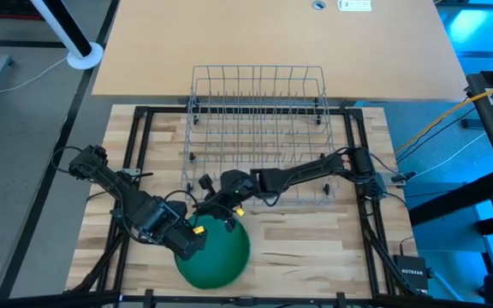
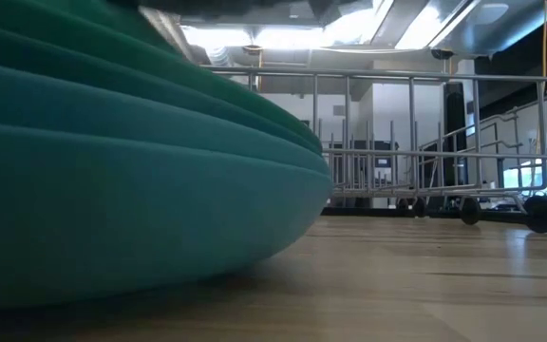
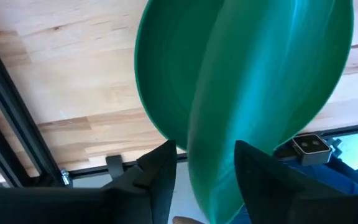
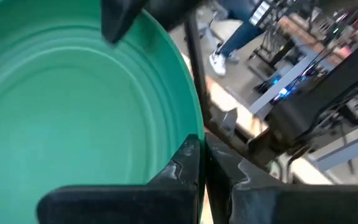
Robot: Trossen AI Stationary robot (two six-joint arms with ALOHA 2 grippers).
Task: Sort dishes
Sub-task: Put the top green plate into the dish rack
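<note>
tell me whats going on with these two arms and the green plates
Both arms are working at the stack of green plates near the table's front edge. The right end effector is shut on the rim of the top plate. The left end effector straddles that plate's edge with its fingers apart. The wire rack behind them has no plates in it.

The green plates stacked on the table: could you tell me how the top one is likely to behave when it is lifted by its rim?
The top plate looks thin and plastic, so probably light and fairly stiff. The right gripper pinches only its narrow rim, so it may swing or slip. The stack is nested, but the plate beneath has stayed down.
</note>
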